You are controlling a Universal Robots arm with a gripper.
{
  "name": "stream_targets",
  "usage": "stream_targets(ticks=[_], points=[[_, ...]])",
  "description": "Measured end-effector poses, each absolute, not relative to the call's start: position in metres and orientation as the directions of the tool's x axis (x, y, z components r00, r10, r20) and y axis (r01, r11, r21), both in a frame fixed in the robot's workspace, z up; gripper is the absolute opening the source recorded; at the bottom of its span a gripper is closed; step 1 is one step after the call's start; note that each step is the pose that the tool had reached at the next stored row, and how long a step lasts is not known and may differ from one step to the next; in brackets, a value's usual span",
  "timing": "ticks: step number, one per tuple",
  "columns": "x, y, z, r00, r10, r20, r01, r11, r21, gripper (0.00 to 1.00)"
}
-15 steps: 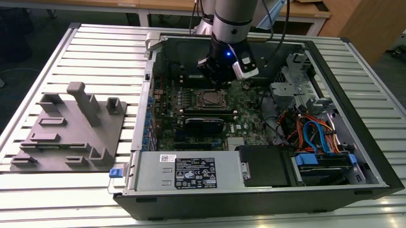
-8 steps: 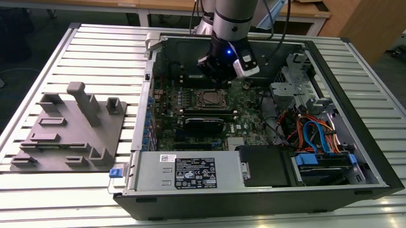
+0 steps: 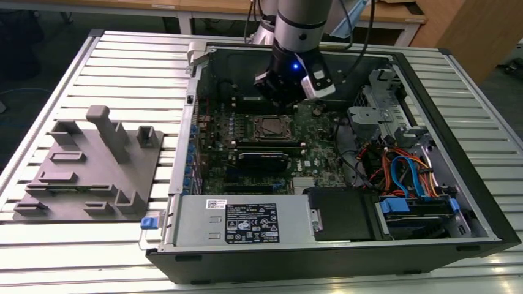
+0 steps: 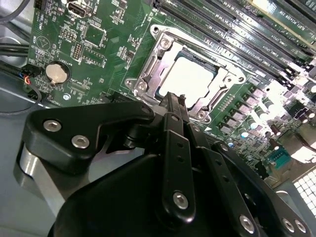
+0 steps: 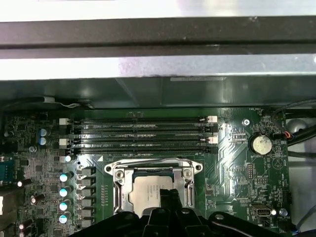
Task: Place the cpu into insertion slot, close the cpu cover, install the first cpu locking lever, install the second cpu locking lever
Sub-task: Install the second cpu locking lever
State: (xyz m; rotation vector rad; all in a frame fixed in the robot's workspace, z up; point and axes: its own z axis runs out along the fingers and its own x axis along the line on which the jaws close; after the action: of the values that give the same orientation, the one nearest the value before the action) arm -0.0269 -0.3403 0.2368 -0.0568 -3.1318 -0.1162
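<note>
Ribbed metal table [image 3: 98,61] carries everything, w/ an open black computer case [image 3: 457,184] on its side and a grey plastic jig [image 3: 90,171] well apart from the gripper, towards the exterior view's left. Inside the case: green motherboard [image 3: 319,131], directly under the arm [image 3: 304,24]. Silver power-supply box [image 3: 237,220] sits at the case's near edge, far from the gripper; bundle of orange & blue cables [image 3: 408,174] off towards the exterior view's right.

Gripper [image 4: 173,98] hangs low over the board, fingertips pressed together, nothing visible between them, so clenched on nothing. Tips sit just at the edge of the insertion slot [image 4: 195,79], almost touching its frame.

Cpu cover [image 5: 153,170] lies down flat over the slot in both wrist views. Cpu [image 5: 153,195], dull silver, sits in the slot & shows through the cover's window, right beside the fingertips.

Narrow black memory slots [image 5: 140,133] run just beyond the slot, on its far side from the gripper. Small round coin battery [image 5: 260,144] lies off to one side, near but apart.
</note>
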Motion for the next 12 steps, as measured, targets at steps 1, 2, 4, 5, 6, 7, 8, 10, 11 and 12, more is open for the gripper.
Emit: stream_targets(ticks=[1,2,4,5,6,7,8,10,11,12], points=[[-0.027,-0.341,0.237,-0.999,0.036,0.008,0.037,0.997,0.074,0.10],[-0.027,-0.343,0.236,-0.999,0.036,0.008,0.037,0.997,0.074,0.10],[-0.027,-0.346,0.236,-0.999,0.036,0.008,0.037,0.997,0.074,0.10],[-0.027,-0.348,0.235,-0.999,0.036,0.008,0.037,0.996,0.077,0.10],[-0.027,-0.350,0.235,-0.999,0.036,0.009,0.037,0.996,0.085,0.10],[-0.027,-0.351,0.235,-0.999,0.036,0.009,0.037,0.994,0.099,0.10],[-0.027,-0.352,0.235,-0.999,0.036,0.010,0.037,0.993,0.112,0.10],[-0.027,-0.354,0.236,-0.999,0.036,0.010,0.037,0.992,0.117,0.10],[-0.027,-0.354,0.236,-0.999,0.036,0.010,0.037,0.992,0.117,0.10],[-0.027,-0.354,0.237,-0.999,0.036,0.010,0.037,0.992,0.118,0.10]])
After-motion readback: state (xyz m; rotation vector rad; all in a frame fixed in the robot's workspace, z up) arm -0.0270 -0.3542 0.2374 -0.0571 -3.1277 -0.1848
